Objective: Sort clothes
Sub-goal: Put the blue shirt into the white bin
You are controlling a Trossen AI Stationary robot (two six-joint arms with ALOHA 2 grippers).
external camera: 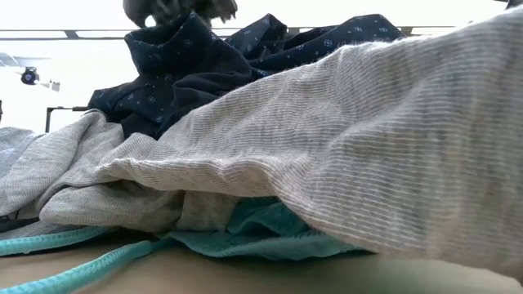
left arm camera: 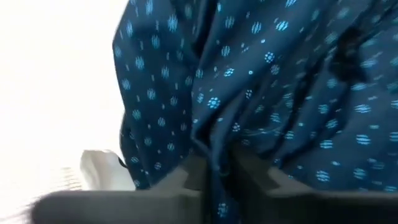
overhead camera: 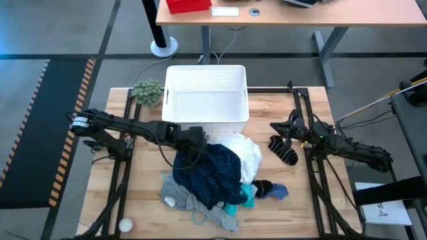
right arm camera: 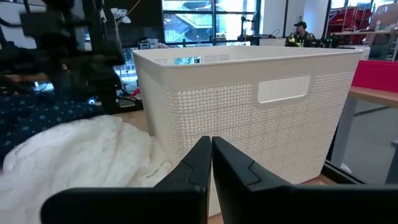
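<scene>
The clothes [overhead camera: 213, 177] lay heaped at the middle of the table [overhead camera: 307, 200], just in front of the white bin [overhead camera: 205, 100]. On top sat the navy dotted top [overhead camera: 210, 173], and my left end effector [overhead camera: 193, 143] was clenched on a fold of it at the pile's edge nearest the bin; in my left wrist view the cloth [left arm camera: 261, 93] filled about two thirds of the picture, so I could make out little of my own fingers [left arm camera: 186, 177]. The white garment [overhead camera: 243, 152] showed only partly under the navy one. A grey piece [external camera: 343, 155] and a teal piece [external camera: 261, 233] blocked most of the low view. A black sock and a blue sock [overhead camera: 270, 190] lay at the pile's right edge, and another black sock [overhead camera: 283, 150] lay apart, near my right end effector [overhead camera: 280, 127], which was shut with nothing in it, beside the bin's right front corner. A small green plant [overhead camera: 147, 91] stood at the bin's left. Bare wood lay open along the table's front right and left sides.
</scene>
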